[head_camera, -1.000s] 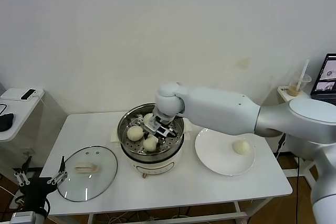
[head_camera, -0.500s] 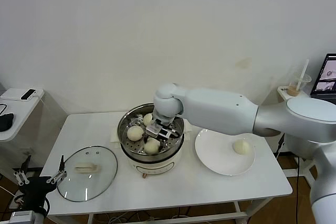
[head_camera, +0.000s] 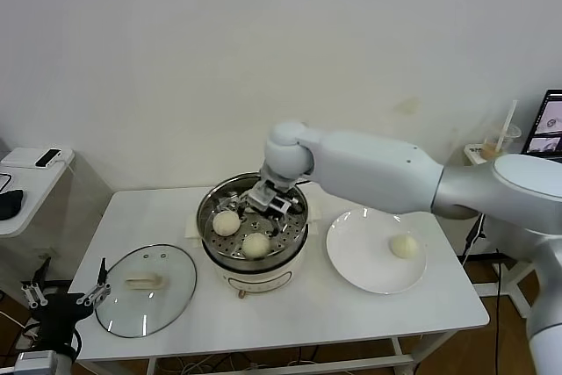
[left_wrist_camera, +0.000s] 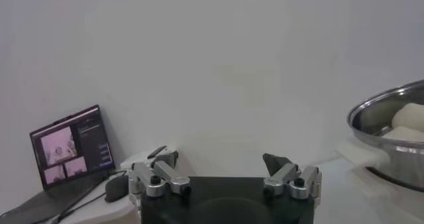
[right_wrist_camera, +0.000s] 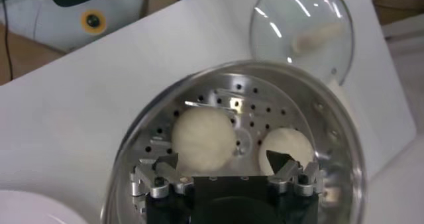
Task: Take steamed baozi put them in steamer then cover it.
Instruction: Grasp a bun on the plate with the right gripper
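Observation:
The steel steamer stands mid-table on its cream base. Three baozi rest on its perforated tray; the right wrist view shows two of them. My right gripper hovers open just above the tray's far side, holding nothing. One more baozi lies on the white plate. The glass cover lies flat on the table, left of the steamer. My left gripper waits open, raised off the table's left end.
A side table with a phone stands at far left. At far right, a drink cup and a laptop sit on a small stand. The table's front strip is bare white surface.
My right gripper has opened, left a baozi on the tray's near side, and lifted back toward the steamer's far rim. The left arm has not moved.

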